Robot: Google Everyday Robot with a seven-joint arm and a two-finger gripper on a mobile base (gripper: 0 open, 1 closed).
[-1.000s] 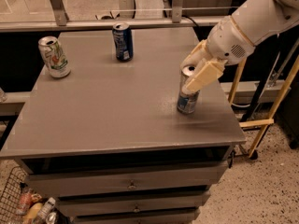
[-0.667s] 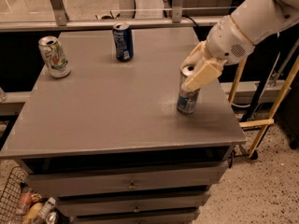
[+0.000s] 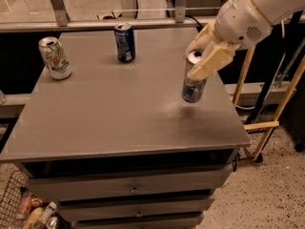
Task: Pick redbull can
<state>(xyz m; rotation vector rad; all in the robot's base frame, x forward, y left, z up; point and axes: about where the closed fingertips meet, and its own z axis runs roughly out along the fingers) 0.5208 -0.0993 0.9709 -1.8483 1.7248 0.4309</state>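
Tabletop right side | end effector clamps redbull can above surface

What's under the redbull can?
Only bare grey tabletop with a faint shadow; the redbull can seems to hang just clear of it, clamped near its top by the gripper. The front finger hides part of its side.

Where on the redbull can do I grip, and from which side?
Upper body of the redbull can, coming from the view's right, as the gripper has it now: the can is slim, round and nearly upright, so the fingers span it.
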